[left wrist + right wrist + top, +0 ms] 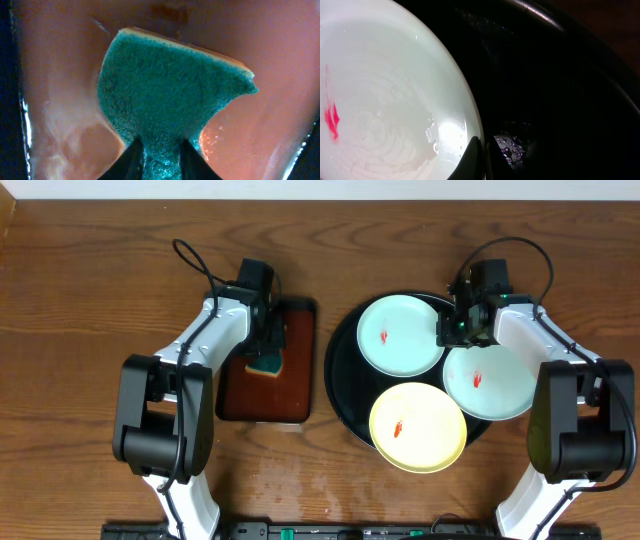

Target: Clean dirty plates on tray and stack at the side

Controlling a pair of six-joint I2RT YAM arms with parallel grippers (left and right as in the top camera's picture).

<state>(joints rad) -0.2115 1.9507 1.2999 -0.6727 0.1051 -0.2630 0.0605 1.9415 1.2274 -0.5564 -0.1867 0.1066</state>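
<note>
Overhead, the three plates (pixel 417 427) lie on the black tray (pixel 340 395). The right gripper (pixel 460 330) is at the right edge of the far mint plate (pixel 400 335) and is the nearer arm, while the left gripper (pixel 268 350) hangs over the reddish-brown tray (pixel 235 395). The left wrist view adds that its fingers (pixel 134 161) pinch a teal sponge (pixel 170 90). The right wrist view shows one finger (pixel 471 160) at this plate's rim, with the red smear (pixel 331 117) to its left — the gripper is closed.
</note>
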